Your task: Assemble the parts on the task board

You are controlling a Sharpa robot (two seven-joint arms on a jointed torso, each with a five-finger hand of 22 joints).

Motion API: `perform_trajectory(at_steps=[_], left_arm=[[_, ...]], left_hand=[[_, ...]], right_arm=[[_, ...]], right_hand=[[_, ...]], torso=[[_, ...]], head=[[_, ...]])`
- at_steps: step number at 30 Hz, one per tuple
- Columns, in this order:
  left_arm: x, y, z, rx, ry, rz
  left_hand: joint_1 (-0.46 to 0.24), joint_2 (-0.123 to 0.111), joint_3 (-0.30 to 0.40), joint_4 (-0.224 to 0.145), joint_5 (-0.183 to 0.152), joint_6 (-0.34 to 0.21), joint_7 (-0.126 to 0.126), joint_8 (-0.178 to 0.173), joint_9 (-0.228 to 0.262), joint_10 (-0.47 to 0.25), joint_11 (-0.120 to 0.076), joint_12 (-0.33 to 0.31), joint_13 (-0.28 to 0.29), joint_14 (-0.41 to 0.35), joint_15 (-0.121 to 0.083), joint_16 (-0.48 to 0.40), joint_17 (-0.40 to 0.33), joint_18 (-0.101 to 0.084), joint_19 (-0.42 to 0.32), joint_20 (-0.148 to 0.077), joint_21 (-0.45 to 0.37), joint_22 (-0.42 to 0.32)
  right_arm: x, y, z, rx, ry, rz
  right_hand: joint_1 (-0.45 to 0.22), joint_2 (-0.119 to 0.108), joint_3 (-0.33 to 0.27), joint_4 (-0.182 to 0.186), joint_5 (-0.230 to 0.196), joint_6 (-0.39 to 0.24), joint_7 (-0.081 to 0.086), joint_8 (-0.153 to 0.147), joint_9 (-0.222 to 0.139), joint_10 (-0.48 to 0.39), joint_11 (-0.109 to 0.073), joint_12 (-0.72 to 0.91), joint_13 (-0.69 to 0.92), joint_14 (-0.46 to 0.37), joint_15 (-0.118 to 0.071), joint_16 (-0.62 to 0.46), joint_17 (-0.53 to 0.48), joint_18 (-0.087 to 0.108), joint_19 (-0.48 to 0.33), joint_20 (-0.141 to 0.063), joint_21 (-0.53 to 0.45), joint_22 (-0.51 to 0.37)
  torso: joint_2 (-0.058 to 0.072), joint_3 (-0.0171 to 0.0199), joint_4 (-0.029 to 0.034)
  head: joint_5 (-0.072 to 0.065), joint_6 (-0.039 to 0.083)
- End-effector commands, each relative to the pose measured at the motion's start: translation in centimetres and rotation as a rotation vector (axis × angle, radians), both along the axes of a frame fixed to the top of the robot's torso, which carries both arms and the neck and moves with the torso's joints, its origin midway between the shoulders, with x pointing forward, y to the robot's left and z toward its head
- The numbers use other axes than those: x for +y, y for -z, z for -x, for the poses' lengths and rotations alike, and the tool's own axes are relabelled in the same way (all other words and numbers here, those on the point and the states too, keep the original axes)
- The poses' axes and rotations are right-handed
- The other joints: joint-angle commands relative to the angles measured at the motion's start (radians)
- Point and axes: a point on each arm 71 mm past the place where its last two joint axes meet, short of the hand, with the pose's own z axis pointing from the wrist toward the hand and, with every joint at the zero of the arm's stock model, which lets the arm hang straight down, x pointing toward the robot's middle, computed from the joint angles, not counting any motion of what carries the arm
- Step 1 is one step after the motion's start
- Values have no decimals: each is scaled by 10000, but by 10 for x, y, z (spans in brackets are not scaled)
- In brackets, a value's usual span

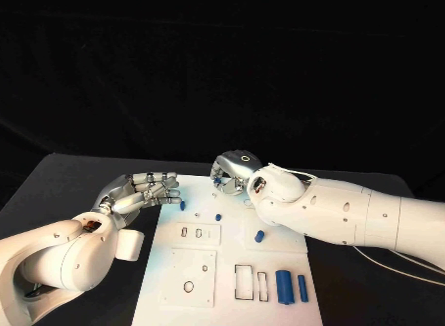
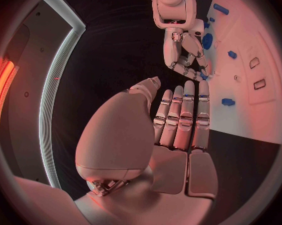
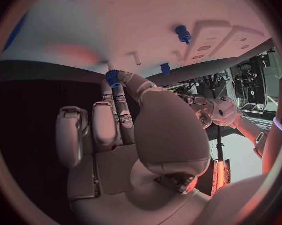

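The white task board (image 1: 232, 252) lies in the middle of the black table. My right hand (image 1: 234, 171) is over the board's far end and pinches a small blue toothed part (image 3: 112, 78) between thumb and a finger, close to the board (image 3: 115, 30). That hand (image 2: 185, 55) also shows in the left wrist view, a blue part (image 2: 204, 75) at its fingertips. My left hand (image 1: 144, 191) hovers at the board's left edge and holds nothing, its fingers (image 2: 181, 115) laid straight side by side. Small blue parts (image 1: 183, 204) (image 1: 218, 217) (image 1: 259, 236) stand on the board.
Two long blue parts (image 1: 283, 286) (image 1: 302, 288) lie near the board's front right corner, beside rectangular recesses (image 1: 244, 282). A slotted plate (image 1: 198, 233) and a plate with an oval hole (image 1: 191, 277) sit on the board's left half. A blue peg (image 3: 183, 33) stands on the near side of the right hand.
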Motion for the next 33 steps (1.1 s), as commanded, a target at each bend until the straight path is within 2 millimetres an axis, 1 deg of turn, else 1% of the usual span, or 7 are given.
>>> perform_trajectory(at_steps=[1,10,14,18,22,26,33], left_arm=[[-3,-1,1,-23,216,105],[-2,-2,0,-24,212,102],[-2,-2,0,-24,214,102],[-2,-2,0,-24,202,98],[-2,-2,0,-25,186,92],[-1,-2,0,-25,162,83],[1,-1,-1,-22,121,67]], left_hand=[[-114,19,11,-11,-37,12,43,-55,-15,-43,39,-49,-9,-9,59,-30,10,178,-40,-17,61,9],[-119,24,11,-11,-38,12,46,-61,-15,-49,43,-60,-9,-15,63,-38,10,177,-50,-16,66,12],[-119,24,11,-11,-38,12,46,-61,-15,-49,43,-60,-9,-15,63,-38,10,177,-50,-16,66,12],[-119,24,11,-11,-38,12,46,-61,-15,-49,43,-60,-9,-15,63,-38,10,177,-50,-16,66,12],[-119,24,11,-11,-38,12,46,-61,-15,-49,43,-60,-9,-15,63,-38,10,177,-50,-16,66,12],[-119,24,11,-11,-38,12,46,-61,-15,-49,43,-60,-9,-15,63,-38,10,177,-50,-16,66,12],[-119,24,11,-11,-38,12,46,-61,-15,-49,43,-60,-9,-15,63,-38,10,177,-50,-16,66,12]], right_arm=[[0,6,-1,265,34,339],[-2,8,-4,255,225,384],[-3,9,-4,314,264,462],[-3,10,-4,423,267,563],[-4,10,-2,467,246,585],[-6,10,0,446,225,549],[-7,10,1,355,221,460]], right_hand=[[56,26,42,37,-10,-13,38,-61,18,301,-261,8,285,308,0,37,1,-187,71,15,31,721],[-12,-7,39,73,-61,-78,51,-104,30,231,-242,-52,290,289,17,48,-20,-178,39,30,17,699],[-32,-14,39,86,-88,-95,55,-116,34,214,-235,-67,293,283,23,50,-27,-175,28,36,10,690],[-45,-17,38,95,-110,-100,55,-120,39,212,-232,-73,296,284,26,69,-5,-181,43,40,26,718],[-44,-8,44,99,-126,-78,45,-111,52,241,-243,-64,309,284,24,87,9,-188,61,44,47,755],[-39,-6,48,97,-125,-61,38,-103,63,265,-251,-55,319,284,20,102,22,-194,79,45,65,787],[-41,-16,46,95,-122,-65,38,-106,65,265,-251,-57,321,284,19,107,26,-193,76,45,64,786]], torso=[[10,-8,17],[18,-9,19],[14,-19,29],[16,-11,30],[18,-15,22],[23,-12,34],[32,-22,44]], head=[[8,-13],[3,-29],[-11,-53],[1,-54],[7,-58],[13,-61],[0,-62]])
